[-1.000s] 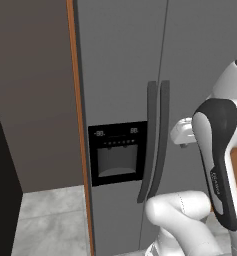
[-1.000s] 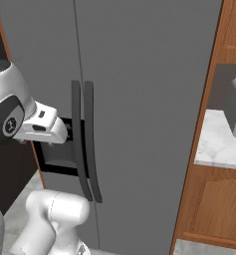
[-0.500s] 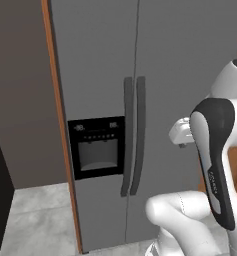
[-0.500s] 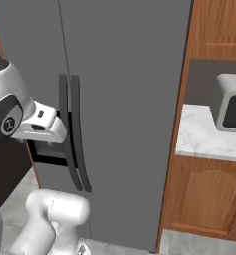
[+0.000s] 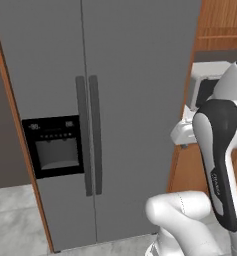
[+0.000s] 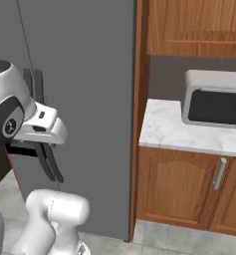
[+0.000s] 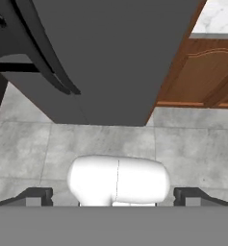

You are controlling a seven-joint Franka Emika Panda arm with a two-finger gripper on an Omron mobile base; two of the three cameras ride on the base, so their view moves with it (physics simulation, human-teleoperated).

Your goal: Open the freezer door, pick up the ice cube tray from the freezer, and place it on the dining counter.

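While the freezer door (image 5: 50,100) is standing closed at my left, my gripper (image 7: 113,194) is hanging wide open and empty, risking to catch the neighbouring handle (image 5: 95,135) instead.

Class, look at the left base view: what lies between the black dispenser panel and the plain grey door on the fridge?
Two long dark handles stand side by side there, with the seam between the doors running between them, right of the dispenser panel.
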